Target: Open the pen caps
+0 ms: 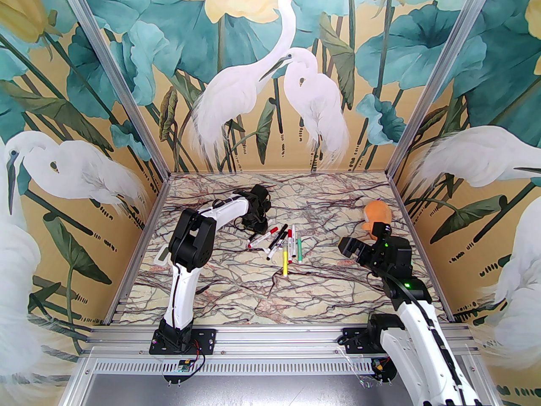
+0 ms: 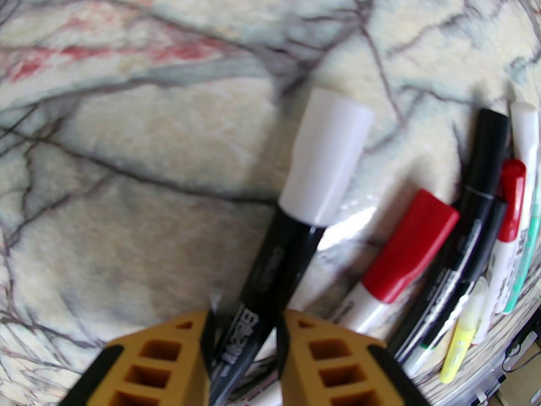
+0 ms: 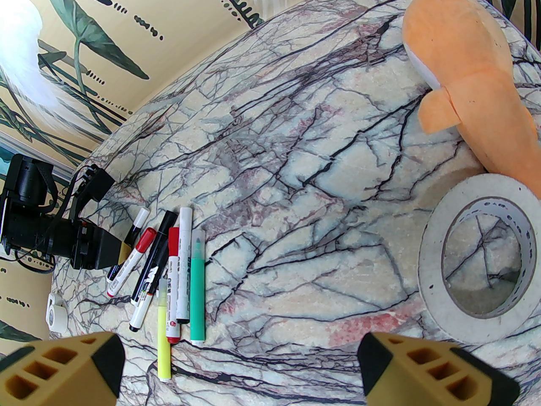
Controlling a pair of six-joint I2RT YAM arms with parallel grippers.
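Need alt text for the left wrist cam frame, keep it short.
The left gripper is open around the barrel of a black pen whose white cap, still on, points away over the marble table. At the right of the frame lie other pens, a red cap nearest.

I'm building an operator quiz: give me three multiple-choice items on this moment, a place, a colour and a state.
1. Where is the tape roll? A) beside the orange plush toy B) far left corner C) near left edge
2. Cap colour on the black pen between the left fingers? A) red B) white C) green
3. The right fingers are: A) shut on a pen B) shut on tape C) open, empty
Key: 1 A, roll and toy lie side by side; 2 B, the cap above the fingers is white; 3 C, nothing sits between them.
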